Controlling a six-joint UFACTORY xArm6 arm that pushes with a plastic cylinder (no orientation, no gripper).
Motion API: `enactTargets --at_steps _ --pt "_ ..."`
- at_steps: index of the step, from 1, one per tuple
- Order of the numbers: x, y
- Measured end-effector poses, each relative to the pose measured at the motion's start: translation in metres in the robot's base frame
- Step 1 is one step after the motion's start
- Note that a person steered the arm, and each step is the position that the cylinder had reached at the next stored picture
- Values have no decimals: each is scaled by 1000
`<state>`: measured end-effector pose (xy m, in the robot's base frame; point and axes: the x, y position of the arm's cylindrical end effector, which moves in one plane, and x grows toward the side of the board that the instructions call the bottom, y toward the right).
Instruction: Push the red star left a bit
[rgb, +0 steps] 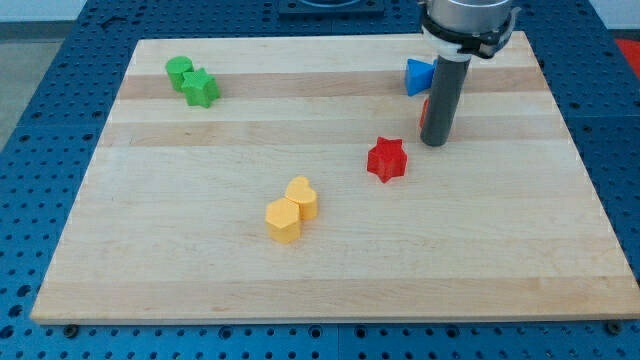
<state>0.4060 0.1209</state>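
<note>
The red star (387, 159) lies on the wooden board (200, 280), right of centre. My tip (434, 143) rests on the board just to the star's upper right, a short gap away and not touching it. The dark rod rises from the tip to the arm's mount at the view's top. A red block (425, 108) is mostly hidden behind the rod; only a sliver shows at its left side.
A blue triangular block (417, 76) lies at the view's top, left of the rod. A green cylinder (179, 70) and a green star (200, 88) touch at the top left. Two yellow blocks (302, 196) (283, 220) sit together below centre.
</note>
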Motion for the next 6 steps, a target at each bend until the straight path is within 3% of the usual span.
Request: enactTargets --at_steps 1,3,6 --pt "15 -34" --pt "1 -80" --pt "-41 -62"
